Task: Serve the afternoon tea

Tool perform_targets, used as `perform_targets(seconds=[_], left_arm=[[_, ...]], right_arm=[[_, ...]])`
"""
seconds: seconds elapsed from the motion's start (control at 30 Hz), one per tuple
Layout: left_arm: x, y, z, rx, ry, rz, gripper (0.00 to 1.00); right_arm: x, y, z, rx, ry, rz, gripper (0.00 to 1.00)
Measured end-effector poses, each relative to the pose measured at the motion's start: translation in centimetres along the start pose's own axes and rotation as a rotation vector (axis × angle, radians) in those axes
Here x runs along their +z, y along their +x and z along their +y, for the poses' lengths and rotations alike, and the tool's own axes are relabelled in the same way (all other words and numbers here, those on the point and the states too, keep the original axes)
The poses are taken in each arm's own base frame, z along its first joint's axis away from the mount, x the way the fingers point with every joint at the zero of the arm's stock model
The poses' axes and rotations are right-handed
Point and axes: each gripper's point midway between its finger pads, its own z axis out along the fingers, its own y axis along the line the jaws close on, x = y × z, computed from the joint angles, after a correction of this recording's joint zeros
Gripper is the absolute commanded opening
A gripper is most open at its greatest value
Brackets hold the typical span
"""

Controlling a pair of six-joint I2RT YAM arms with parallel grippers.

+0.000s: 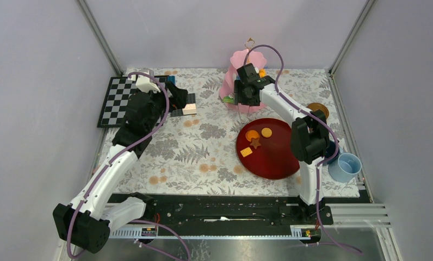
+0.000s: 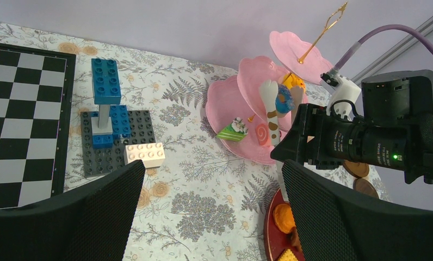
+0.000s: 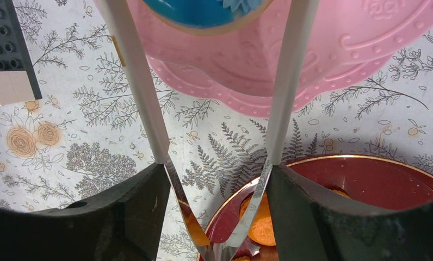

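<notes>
The pink three-tier stand [image 1: 232, 81] stands at the back of the table. My right gripper [image 1: 246, 89] is partly open, holding white tongs [image 3: 141, 87], and the tong arms flank a blue iced donut [image 3: 203, 11] above a tier of the stand [image 3: 312, 60]. In the left wrist view the donut [image 2: 283, 99] sits between the tong tips at the middle tier; a green cake piece [image 2: 232, 132] and a pink roll [image 2: 263, 133] lie on the lowest tier. Several orange biscuits [image 1: 252, 136] lie on the dark red tray [image 1: 279, 157]. My left gripper [image 1: 184, 100] is open and empty.
A chessboard [image 1: 116, 100] lies at the back left, with a dark baseplate bearing blue bricks [image 2: 106, 81] and a white brick [image 2: 144, 154] beside it. A blue cup [image 1: 346, 166] stands at the right edge and brown saucers [image 1: 319, 109] lie behind the tray.
</notes>
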Motion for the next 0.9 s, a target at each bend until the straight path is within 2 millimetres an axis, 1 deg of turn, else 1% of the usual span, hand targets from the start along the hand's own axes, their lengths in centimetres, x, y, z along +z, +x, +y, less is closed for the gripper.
perform_targets(seconds=[0.13,0.4,0.63,0.77,0.87,0.9], left_arm=[[0.0,0.0,0.0,0.000,0.000,0.000,0.99],[0.0,0.0,0.0,0.000,0.000,0.000,0.99],[0.0,0.0,0.0,0.000,0.000,0.000,0.99],[0.0,0.0,-0.1,-0.001,0.003,0.002,0.99],[0.0,0.1,-0.1,-0.003,0.004,0.003,0.99],[0.1,0.1,-0.1,-0.002,0.003,0.004,0.99]], right_arm=[[0.0,0.0,0.0,-0.004,0.001,0.000,0.71],[0.0,0.1,-0.1,-0.011,0.003,0.003,0.70],[-0.3,0.8,-0.5,-0.023,0.014,0.035,0.68],[-1.4,1.4,-0.8,-0.042,0.013,0.066,0.67],[-2.9,1.6,-0.9,-0.055,0.000,0.075,0.67],[-3.7,1.7,-1.0,-0.062,-0.006,0.074,0.67]])
